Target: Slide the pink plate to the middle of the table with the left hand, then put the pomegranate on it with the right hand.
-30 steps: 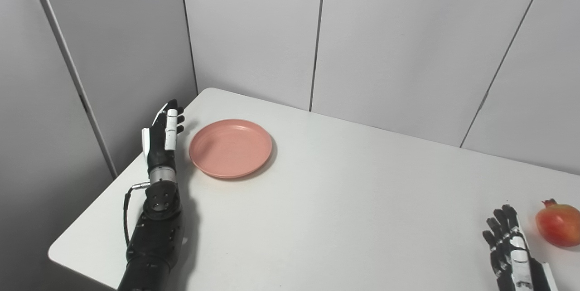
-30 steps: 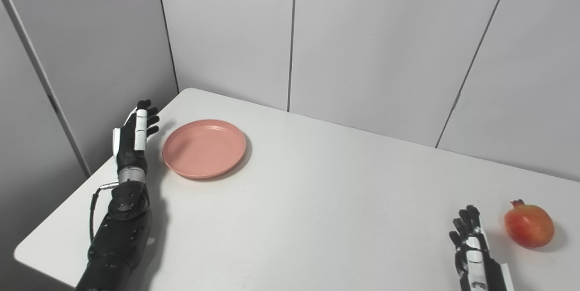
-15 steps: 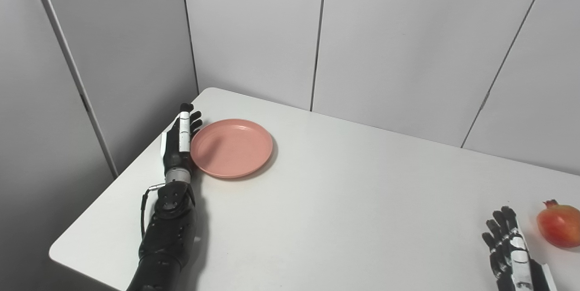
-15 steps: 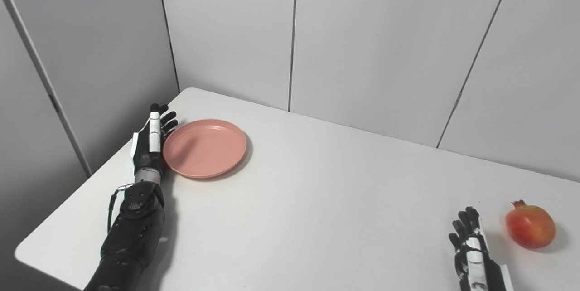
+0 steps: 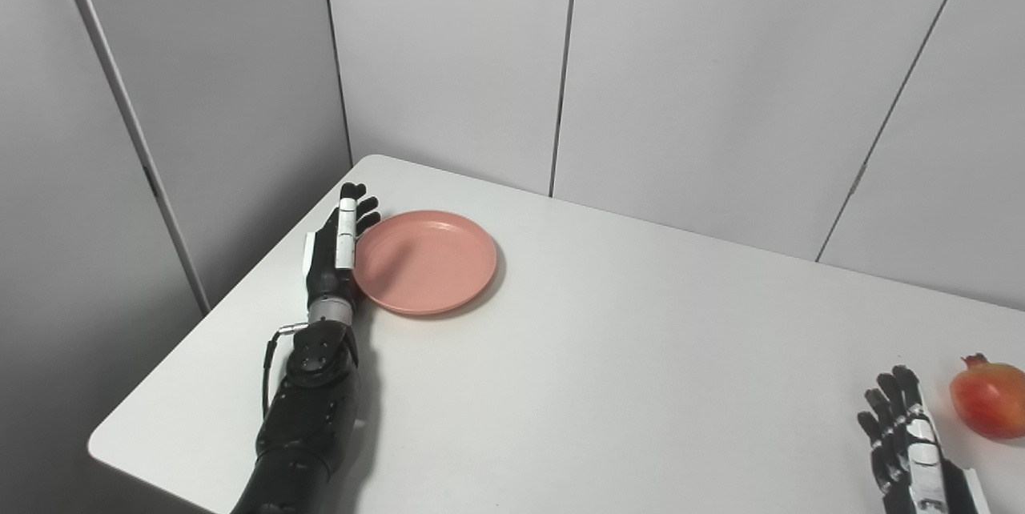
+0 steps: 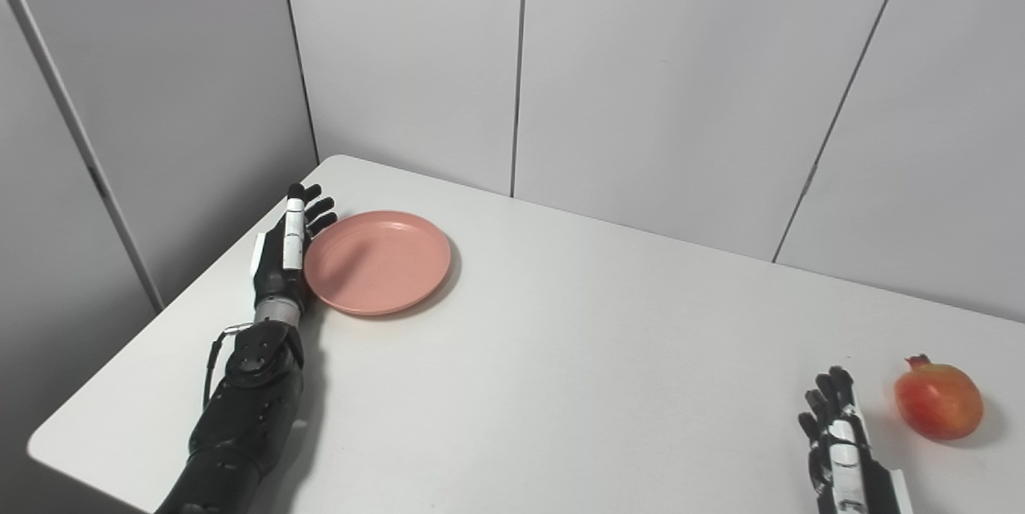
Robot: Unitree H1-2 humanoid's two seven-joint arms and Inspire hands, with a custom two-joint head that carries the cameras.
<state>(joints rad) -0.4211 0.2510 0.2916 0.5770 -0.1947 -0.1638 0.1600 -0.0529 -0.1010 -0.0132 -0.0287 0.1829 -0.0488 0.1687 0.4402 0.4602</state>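
nearest the camera, at the bottom right, the right hand (image 6: 837, 438) rests low over the table (image 6: 576, 370) with its fingers (image 6: 825, 406) extended and a little apart, holding nothing. just beside it to the right, not touching, sits the pomegranate (image 6: 938, 400): round, red shading to orange-yellow on its near side, with a small dark crown poking up at the top, casting a soft shadow on the surface.

at the near left the dark forearm reaches up from the bottom edge. the left hand (image 5: 335, 246) stands on edge, flat and spread, fingers straight and pointing away, its palm side against the left rim of the pink plate (image 5: 428, 262); it grips nothing. whether palm and rim truly press together or only sit side by side cannot be told for sure.

the plate is a shallow round dish, salmon pink, matte, with a low raised rim and nothing on it. it lies in the far left part of the table, near the corner, well apart from the pomegranate.

the table is plain white with rounded corners. behind it stand pale grey wall panels (image 5: 689, 74) split by thin dark vertical seams, meeting in a corner at the far left.
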